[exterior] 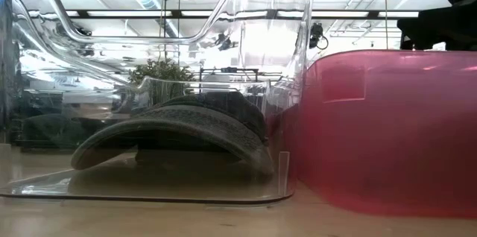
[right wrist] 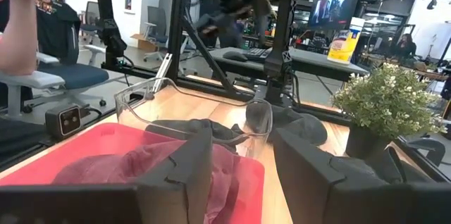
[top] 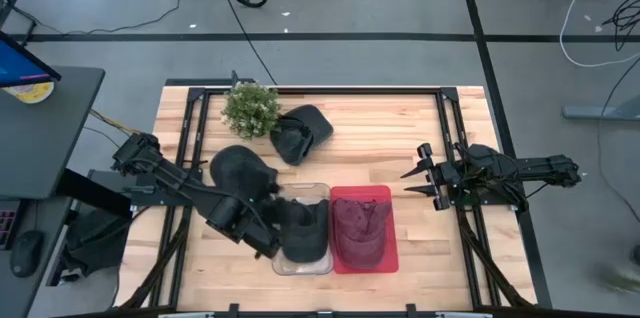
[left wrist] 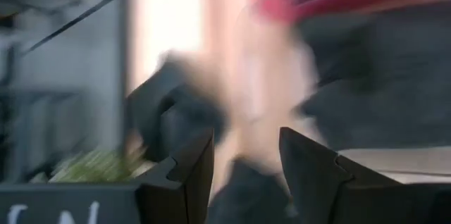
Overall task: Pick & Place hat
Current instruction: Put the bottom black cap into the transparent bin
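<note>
A black hat (top: pixel 306 230) lies in a clear bin (top: pixel 322 190); in the low view its brim (exterior: pixel 171 129) rests on the bin floor. A maroon hat (top: pixel 360 230) lies in the red bin (top: pixel 390 258) beside it. Two more black hats sit on the table, one (top: pixel 240 170) left of the clear bin and one (top: pixel 300 130) by the plant. My left gripper (top: pixel 282 210) (left wrist: pixel 246 136) is open over the clear bin's left part; its view is blurred. My right gripper (top: pixel 412 180) (right wrist: pixel 243 129) is open, right of the bins, pointing at them.
A small potted plant (top: pixel 250 108) (right wrist: pixel 384 97) stands at the table's far left. Black frame rails (top: pixel 450 138) run along the table's sides. Bare wood (top: pixel 380 148) lies between the red bin and the far edge. A person's arm (right wrist: pixel 17 34) shows beyond the table.
</note>
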